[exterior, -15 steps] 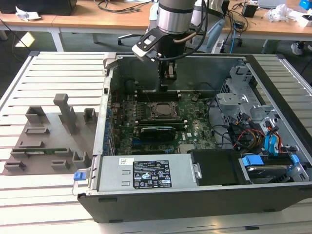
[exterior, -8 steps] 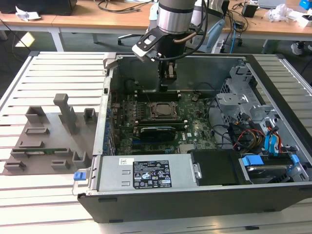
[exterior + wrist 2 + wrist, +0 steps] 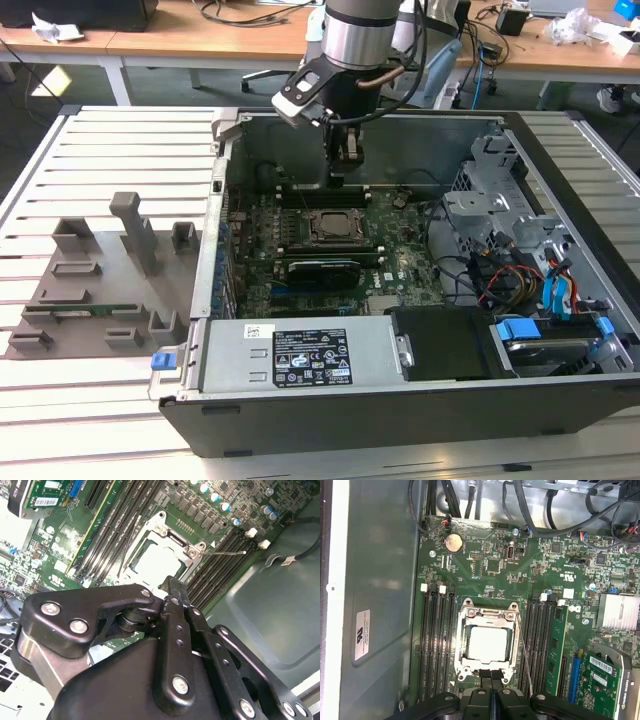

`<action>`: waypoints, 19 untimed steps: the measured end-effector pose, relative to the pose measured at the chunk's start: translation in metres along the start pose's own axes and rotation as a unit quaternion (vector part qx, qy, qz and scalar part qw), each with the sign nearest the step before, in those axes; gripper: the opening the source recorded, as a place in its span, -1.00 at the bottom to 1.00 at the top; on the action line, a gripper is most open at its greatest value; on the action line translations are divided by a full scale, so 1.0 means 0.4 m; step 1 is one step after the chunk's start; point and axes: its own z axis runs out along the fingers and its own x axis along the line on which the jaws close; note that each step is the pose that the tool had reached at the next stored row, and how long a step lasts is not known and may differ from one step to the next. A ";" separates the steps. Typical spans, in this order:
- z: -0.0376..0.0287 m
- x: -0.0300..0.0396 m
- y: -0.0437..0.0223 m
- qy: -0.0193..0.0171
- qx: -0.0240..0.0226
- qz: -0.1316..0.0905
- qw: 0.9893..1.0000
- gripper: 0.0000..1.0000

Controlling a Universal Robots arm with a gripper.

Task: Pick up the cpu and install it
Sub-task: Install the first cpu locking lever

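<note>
i see the cpu point(image 3: 489, 643) already lying in the motherboard socket point(image 3: 489, 615), its frame unlatched. my gripper point(image 3: 490, 676) hangs just above the socket's edge, fingers pinched together on nothing. my worry: a slightly crooked chip could bend pins if pressed.

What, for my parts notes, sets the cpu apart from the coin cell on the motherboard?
The cpu is square; the coin cell is round. The cpu is clearly the larger of the two. The cpu lies inside the metal socket frame between the memory slots, while the coin cell sits on open board near the cables. Both are flat, pale-topped and lie on the motherboard.
</note>
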 end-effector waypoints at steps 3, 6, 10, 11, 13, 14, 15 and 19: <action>0.000 0.000 0.000 -0.003 -0.002 -0.047 0.999 -0.79; 0.000 0.000 0.000 -0.006 -0.006 -0.107 0.994 -0.79; 0.000 0.000 0.000 -0.010 -0.009 -0.171 0.985 -0.79; 0.000 0.000 0.000 -0.010 -0.009 -0.179 0.984 -0.79; 0.000 0.000 0.000 -0.011 -0.010 -0.192 0.981 -0.79; 0.000 0.000 0.000 -0.011 -0.011 -0.202 0.979 -0.79; 0.000 0.000 0.000 -0.012 -0.011 -0.213 0.977 -0.79; 0.000 0.000 0.000 -0.014 -0.013 -0.240 0.971 -0.79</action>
